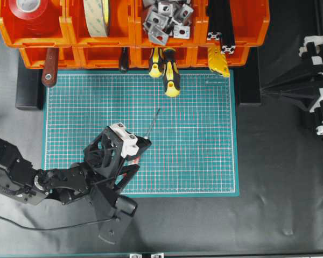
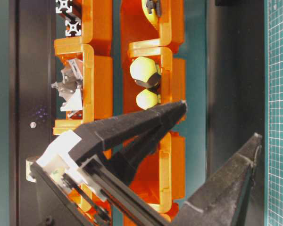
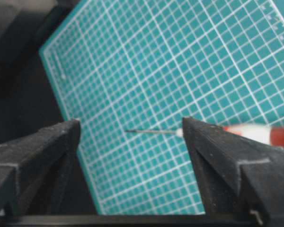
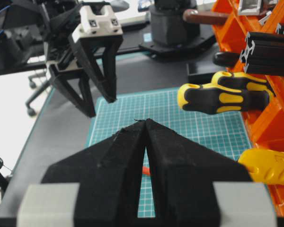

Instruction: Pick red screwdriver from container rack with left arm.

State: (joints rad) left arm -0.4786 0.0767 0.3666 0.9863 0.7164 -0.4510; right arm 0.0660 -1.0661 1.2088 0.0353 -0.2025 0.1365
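The slim red-handled screwdriver [image 3: 267, 135] is lying loose on the teal gridded cutting mat [image 1: 204, 140], out of the orange plastic bin rack [image 1: 97, 54], while the black left gripper [image 3: 132, 142] is being held spread wide over it, so lowering to grasp it seems due.

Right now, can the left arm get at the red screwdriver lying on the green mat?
Probably yes. The left tool hangs open right over the red screwdriver, which lies flat on the green mat with nothing over it.
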